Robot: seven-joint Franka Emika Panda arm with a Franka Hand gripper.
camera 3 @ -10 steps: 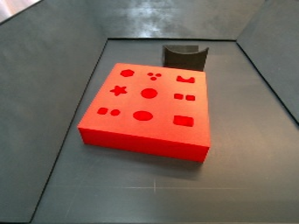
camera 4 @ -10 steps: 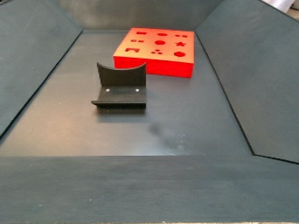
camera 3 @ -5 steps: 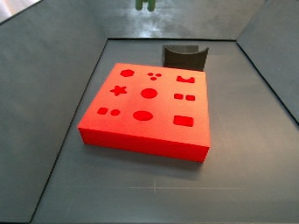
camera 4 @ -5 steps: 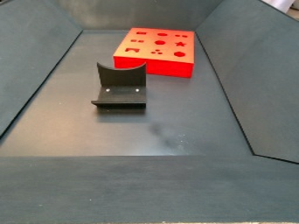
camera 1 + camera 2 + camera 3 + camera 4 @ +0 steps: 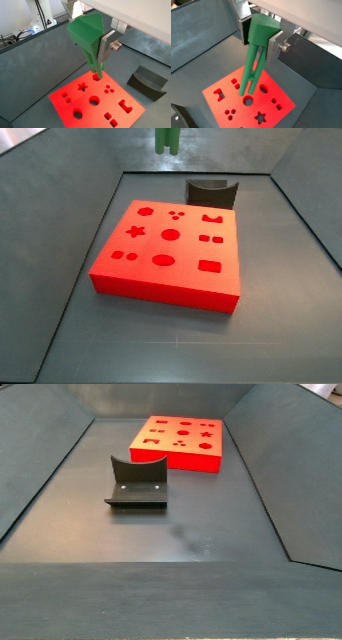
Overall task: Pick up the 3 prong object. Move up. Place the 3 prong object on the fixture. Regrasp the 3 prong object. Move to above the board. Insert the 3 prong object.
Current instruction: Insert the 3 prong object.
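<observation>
Gripper (image 5: 93,37) clenched on green 3 prong object (image 5: 256,55), prongs pointing down, high above red board (image 5: 97,102). Silver finger (image 5: 107,42) presses piece's side. Dark fixture (image 5: 148,82) on floor beside board, well off from gripper.

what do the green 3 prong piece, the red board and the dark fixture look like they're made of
The 3 prong object, held in the gripper above the board: likely moulded plastic, uniform green, soft sheen. The board: probably plastic too, saturated matte red with clean-edged cut-outs. The fixture: dark grey, dull finish with crisp edges; painted metal or plastic, I cannot tell which.
</observation>
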